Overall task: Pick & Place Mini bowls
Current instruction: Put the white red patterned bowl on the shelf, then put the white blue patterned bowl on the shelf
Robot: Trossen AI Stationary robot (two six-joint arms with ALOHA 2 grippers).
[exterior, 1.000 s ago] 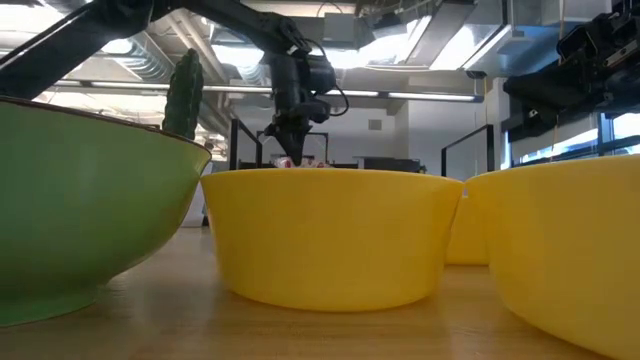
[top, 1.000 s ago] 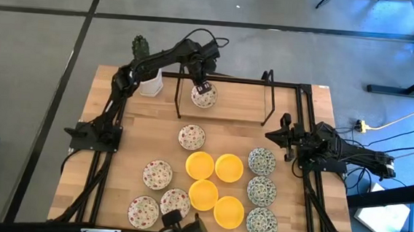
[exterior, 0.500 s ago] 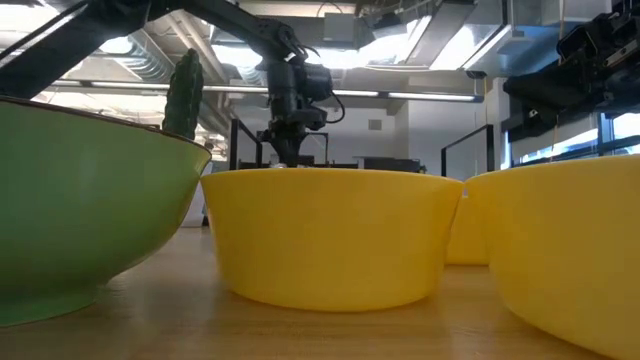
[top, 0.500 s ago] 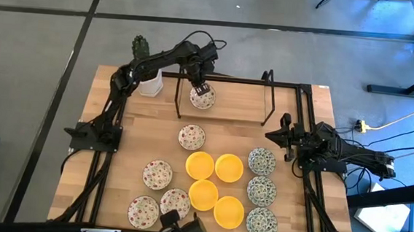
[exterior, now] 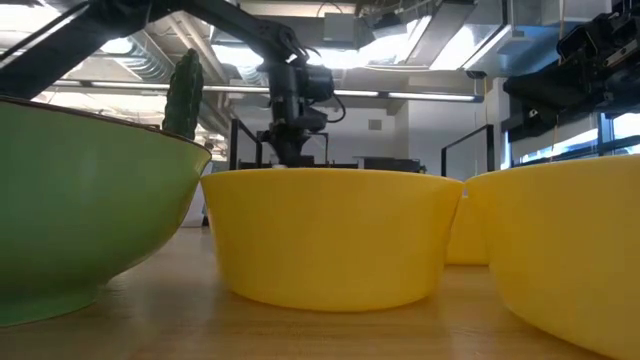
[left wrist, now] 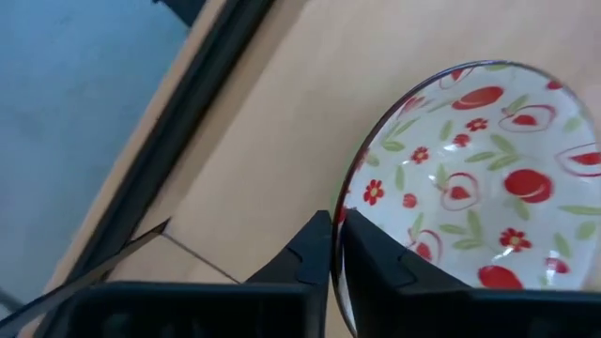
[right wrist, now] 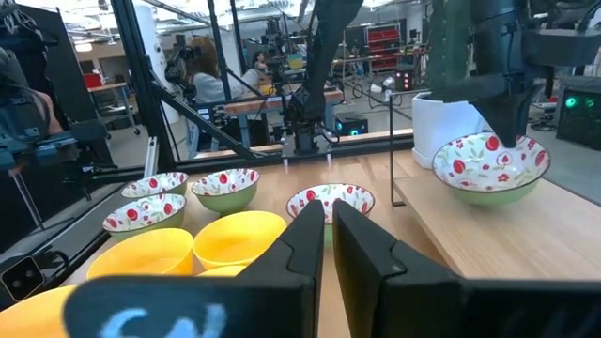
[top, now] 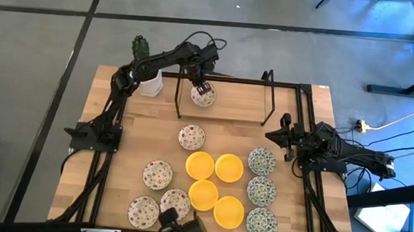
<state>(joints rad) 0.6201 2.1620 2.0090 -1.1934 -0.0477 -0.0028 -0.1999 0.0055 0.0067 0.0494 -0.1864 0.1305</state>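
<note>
Red-flowered white porcelain, a small shallow bowl (left wrist: 470,178), sits on a raised wooden shelf with a black wire frame (top: 224,81), near the table's back edge. The left gripper (top: 202,87) is at its rim; in the left wrist view the two dark fingers (left wrist: 310,258) stand a narrow slit apart with the rim edge in that slit, and the far side of the bowl is cut off. In the low view this bowl is hidden behind a bright yellow bowl (exterior: 325,235), and the gripper's tips cannot be made out there.

The right gripper (top: 284,138) waits at the table's right edge, fingers nearly together and empty, beside a column of blue-green patterned bowls (top: 262,161). Bare wood lies open between the frame and the nearest red-flowered bowl (top: 191,137). A white cactus pot (top: 150,86) stands just outside the frame's left post.
</note>
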